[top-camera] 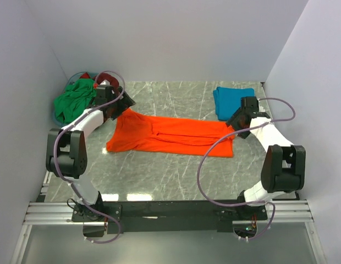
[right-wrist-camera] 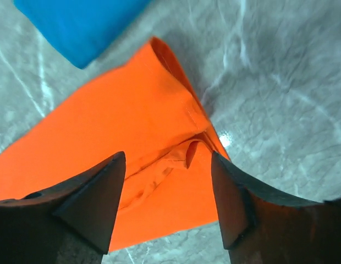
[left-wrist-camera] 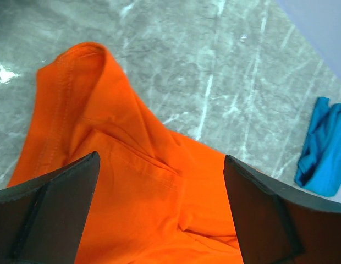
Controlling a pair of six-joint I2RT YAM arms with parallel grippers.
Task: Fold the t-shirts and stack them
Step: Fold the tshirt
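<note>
The bright orange t-shirt (top-camera: 170, 135) lies folded lengthwise into a long strip across the middle of the table. My left gripper (top-camera: 120, 110) hovers open over its left end (left-wrist-camera: 132, 187), nothing between the fingers. My right gripper (top-camera: 236, 127) hovers open over its right end (right-wrist-camera: 132, 126), where a small fold of hem stands up. The teal blue t-shirt (top-camera: 232, 101) lies folded at the back right, and shows in the left wrist view (left-wrist-camera: 324, 148) and the right wrist view (right-wrist-camera: 77, 25). The green t-shirt (top-camera: 74, 100) and a bit of the dark red t-shirt (top-camera: 87, 77) sit in the basket.
The blue plastic basket (top-camera: 76, 75) stands in the back left corner, behind my left arm. Walls close off the left, back and right. Grey marbled tabletop (top-camera: 176, 170) lies in front of the orange t-shirt.
</note>
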